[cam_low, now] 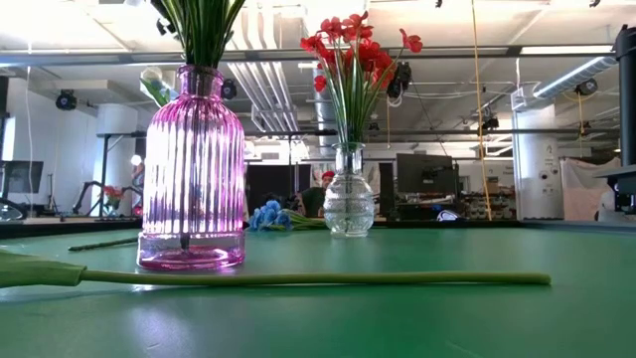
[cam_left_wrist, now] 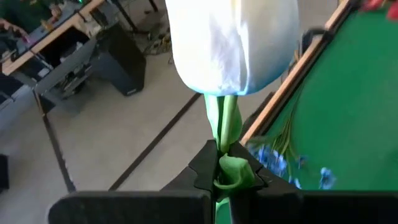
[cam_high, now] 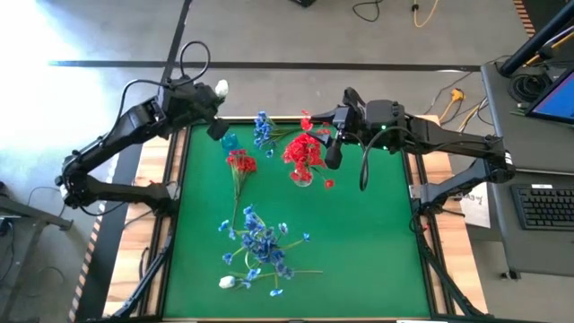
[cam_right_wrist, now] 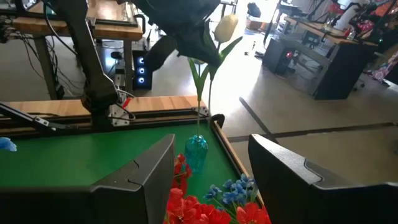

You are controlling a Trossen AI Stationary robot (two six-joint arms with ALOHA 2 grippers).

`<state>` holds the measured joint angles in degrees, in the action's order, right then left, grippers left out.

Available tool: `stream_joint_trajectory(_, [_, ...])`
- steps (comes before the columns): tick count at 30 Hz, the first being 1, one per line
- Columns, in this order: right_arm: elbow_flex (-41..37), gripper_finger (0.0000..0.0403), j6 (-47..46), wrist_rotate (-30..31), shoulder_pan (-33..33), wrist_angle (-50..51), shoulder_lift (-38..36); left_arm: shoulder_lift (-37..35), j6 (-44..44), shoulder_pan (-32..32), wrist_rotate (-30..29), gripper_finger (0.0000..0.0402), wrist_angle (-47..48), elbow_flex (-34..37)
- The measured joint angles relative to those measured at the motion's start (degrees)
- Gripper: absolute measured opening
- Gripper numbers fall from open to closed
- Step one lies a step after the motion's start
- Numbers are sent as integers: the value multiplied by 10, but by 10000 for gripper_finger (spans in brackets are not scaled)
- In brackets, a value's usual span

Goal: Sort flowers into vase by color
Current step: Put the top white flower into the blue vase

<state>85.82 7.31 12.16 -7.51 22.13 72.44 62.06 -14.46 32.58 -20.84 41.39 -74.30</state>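
My left gripper [cam_left_wrist: 221, 167] hangs above the table's far left corner [cam_high: 215, 95], shut on a white tulip-like flower [cam_left_wrist: 233, 43]. Its thin stem [cam_right_wrist: 199, 109] runs down to the mouth of a small teal vase [cam_right_wrist: 196, 153] [cam_high: 230, 141]; I cannot tell whether the end is inside. Red flowers [cam_high: 303, 151] stand in a clear glass vase [cam_low: 349, 204]. My right gripper [cam_right_wrist: 211, 165] is open beside them [cam_high: 332, 139], holding nothing. A red flower [cam_high: 240, 162], several blue flowers [cam_high: 260, 244] and a white one [cam_high: 228, 282] lie on the green mat. My left gripper pinches the white flower's stem just under the bloom [cam_left_wrist: 222, 134] between its two fingers, with a green leaf [cam_left_wrist: 235, 172] caught between them too. The fingers slant down from the table's left and lie across the stem. The bloom stands beyond the fingertips and the stem hangs below.
A pink ribbed vase [cam_low: 194, 174] holding green stems stands near the low camera, with a long green stem [cam_low: 318, 279] lying flat in front of it. Blue flowers [cam_high: 262, 127] lie flat by the far edge. The right part of the green mat [cam_high: 377, 242] is bare.
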Motion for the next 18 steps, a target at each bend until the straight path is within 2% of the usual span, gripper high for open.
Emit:
stream_joint_trajectory(9, [0, 194, -2, 0, 0, -1, 0, -1, -2, 5, 1, 1, 4, -7])
stream_joint_trajectory(18, [-2, 194, -3, 0, 0, -1, 0, -3, 22, 5, 29, 1, 14, -28])
